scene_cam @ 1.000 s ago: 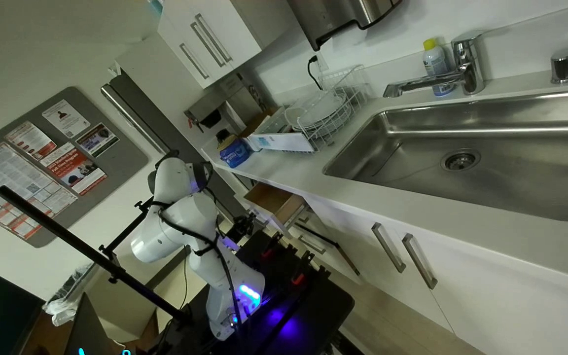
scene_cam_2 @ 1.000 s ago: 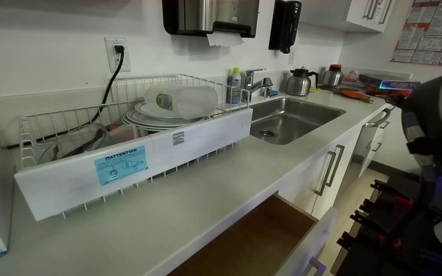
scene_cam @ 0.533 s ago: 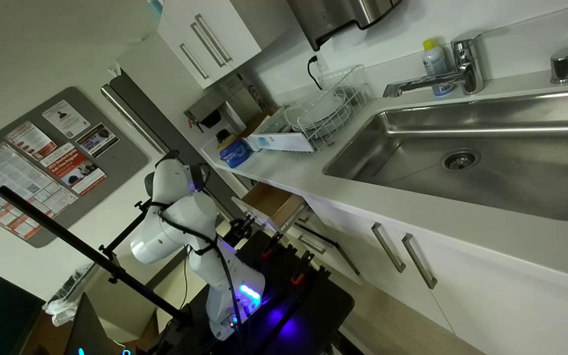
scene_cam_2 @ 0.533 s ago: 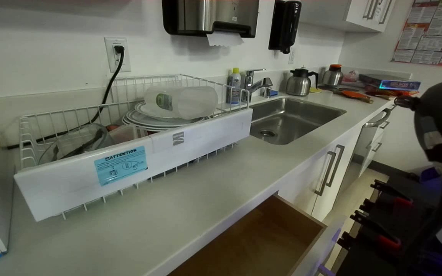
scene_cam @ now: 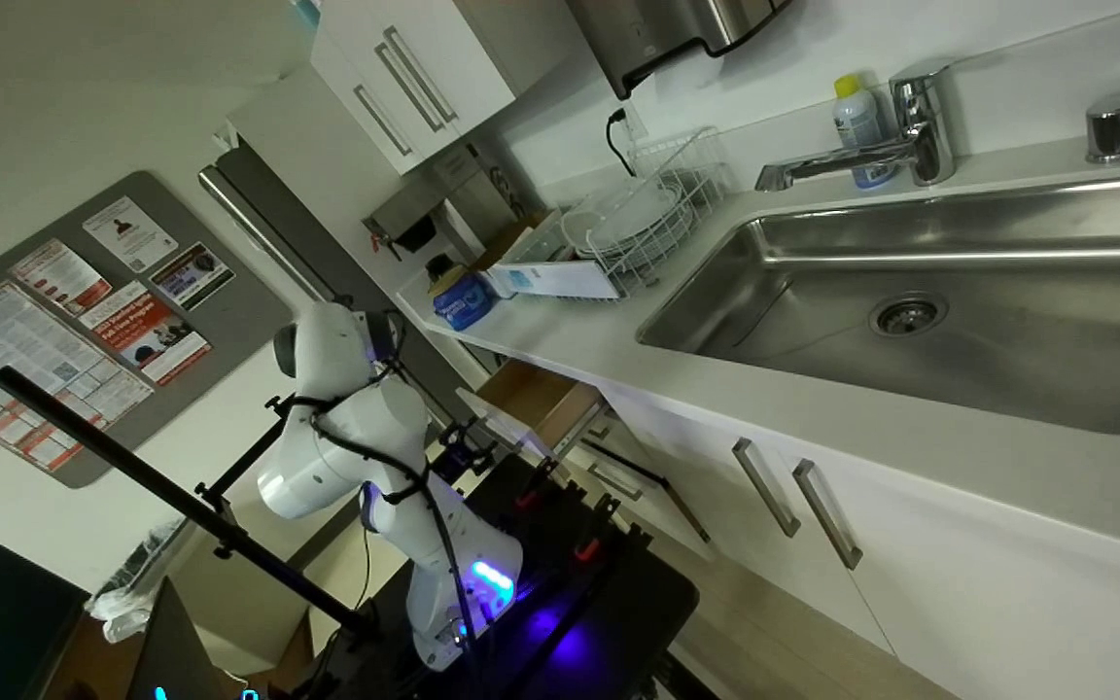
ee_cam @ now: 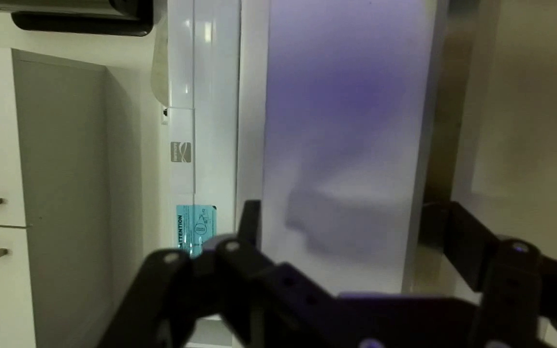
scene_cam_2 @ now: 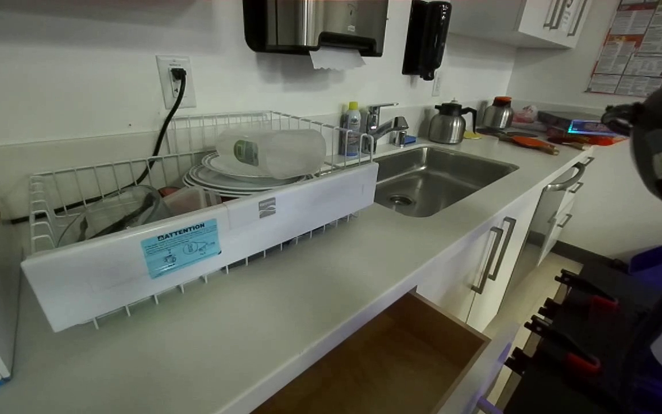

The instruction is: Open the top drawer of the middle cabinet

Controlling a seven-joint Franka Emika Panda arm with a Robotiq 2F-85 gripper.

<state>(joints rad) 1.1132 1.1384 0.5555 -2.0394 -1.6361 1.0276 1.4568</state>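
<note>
The top drawer (scene_cam: 539,397) is pulled out from under the counter, and its bare brown inside (scene_cam_2: 385,359) shows in both exterior views. A grey handle (scene_cam_2: 486,406) sticks out from its white front, partly cut off by the frame edge. In the wrist view the white drawer front (ee_cam: 346,96) fills the middle, tinted purple. My gripper (ee_cam: 346,210) stands open before it, the black fingers (ee_cam: 249,222) wide apart and holding nothing. The handle cannot be made out in that view. In an exterior view the gripper (scene_cam: 480,442) is just off the drawer front.
A black table (scene_cam: 609,593) with clamps stands beside the arm's base, close to the cabinets. More drawers (scene_cam: 613,481) lie below the pulled-out one. On the counter (scene_cam_2: 302,287) are a dish rack (scene_cam_2: 302,210) and a sink (scene_cam_2: 451,172). Upper cabinets (scene_cam: 414,78) hang above.
The drawer came out slightly further, then stopped. My gripper has let go of its handle, spread its fingers and drawn back from the front with the arm.
</note>
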